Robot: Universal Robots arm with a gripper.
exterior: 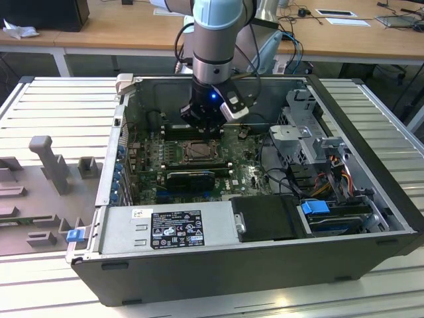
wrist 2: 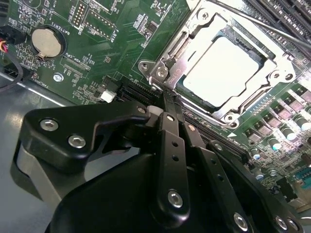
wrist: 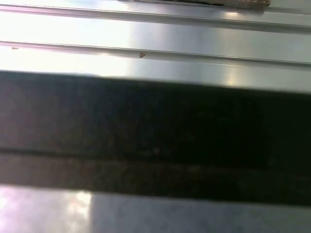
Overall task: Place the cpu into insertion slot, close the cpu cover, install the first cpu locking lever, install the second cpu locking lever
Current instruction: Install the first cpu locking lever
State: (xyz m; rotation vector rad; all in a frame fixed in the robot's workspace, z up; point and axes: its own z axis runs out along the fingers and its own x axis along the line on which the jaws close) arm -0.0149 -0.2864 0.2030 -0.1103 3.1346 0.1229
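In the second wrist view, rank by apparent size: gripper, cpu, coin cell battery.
1. Gripper, largest, though it sits nearest the camera, which inflates it.
2. The cpu, seated under the cpu cover.
3. Coin cell battery, smallest.

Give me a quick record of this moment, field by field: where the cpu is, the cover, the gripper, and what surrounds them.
cpu: seated in the insertion slot, pale metal face up
cpu cover: lowered around the cpu, framing it
gripper: black fingers together, tips at the cover's corner, holding nothing
motherboard: green, with a coin cell near its edge
computer case: lying open on the ribbed table
arm: reaching down into the case above the socket
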